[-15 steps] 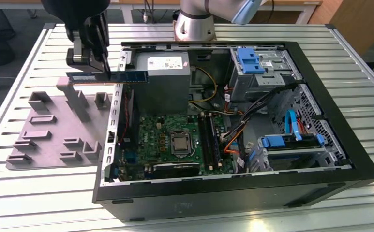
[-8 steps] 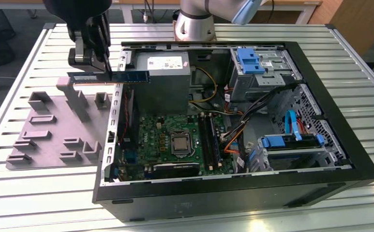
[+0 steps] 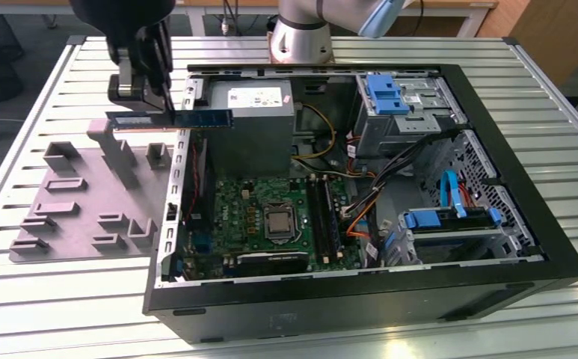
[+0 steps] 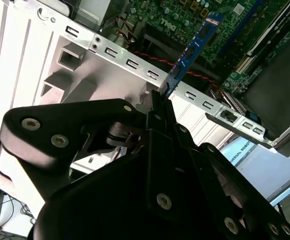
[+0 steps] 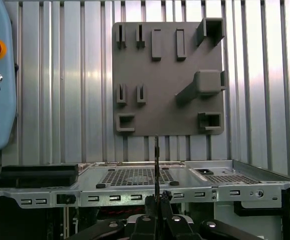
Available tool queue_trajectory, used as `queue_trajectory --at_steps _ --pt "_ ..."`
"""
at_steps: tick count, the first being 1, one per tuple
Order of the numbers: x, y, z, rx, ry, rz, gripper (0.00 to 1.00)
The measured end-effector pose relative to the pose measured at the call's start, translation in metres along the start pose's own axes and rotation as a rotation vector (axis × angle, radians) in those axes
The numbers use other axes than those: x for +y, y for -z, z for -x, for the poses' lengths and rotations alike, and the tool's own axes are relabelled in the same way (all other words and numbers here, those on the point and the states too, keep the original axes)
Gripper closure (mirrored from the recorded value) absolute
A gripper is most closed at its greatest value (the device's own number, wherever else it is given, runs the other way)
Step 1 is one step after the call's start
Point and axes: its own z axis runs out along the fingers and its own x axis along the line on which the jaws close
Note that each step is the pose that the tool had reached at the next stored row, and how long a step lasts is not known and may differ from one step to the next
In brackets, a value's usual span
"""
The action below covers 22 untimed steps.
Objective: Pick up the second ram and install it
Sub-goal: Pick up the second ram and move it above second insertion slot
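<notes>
Pincer [image 4: 159, 102] up close: its two fingers are clamped flat on the ram [image 4: 195, 50], so it's definitely gripping it, not just hovering. In the first wrist view you see the stick edge-on as a thin line [image 5: 157, 155] rising out of the fingertips.

From the exterior view, the ram [image 3: 204, 118] hangs level in the air, long edge horizontal, right over the case [image 3: 369, 288] wall on the exterior view's left, between the gray holder [image 3: 79, 202] on the desk [image 3: 69, 307] and the open case. The pincer [image 3: 157, 112] has it near the middle.

My guess is that it's held on edge like that so the contact edge faces down toward the slots [image 3: 324, 217] on the motherboard [image 3: 259, 202]. Those are well apart from it, lower and further toward the exterior view's right, so nothing's seated yet. I can't tell if a first stick already sits in there.
</notes>
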Motion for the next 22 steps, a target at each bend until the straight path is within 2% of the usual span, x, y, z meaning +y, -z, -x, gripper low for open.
queue_trajectory --at_steps 22 --pt "-0.0140 0.0002 0.0005 0.0000 0.000 0.0000 0.86"
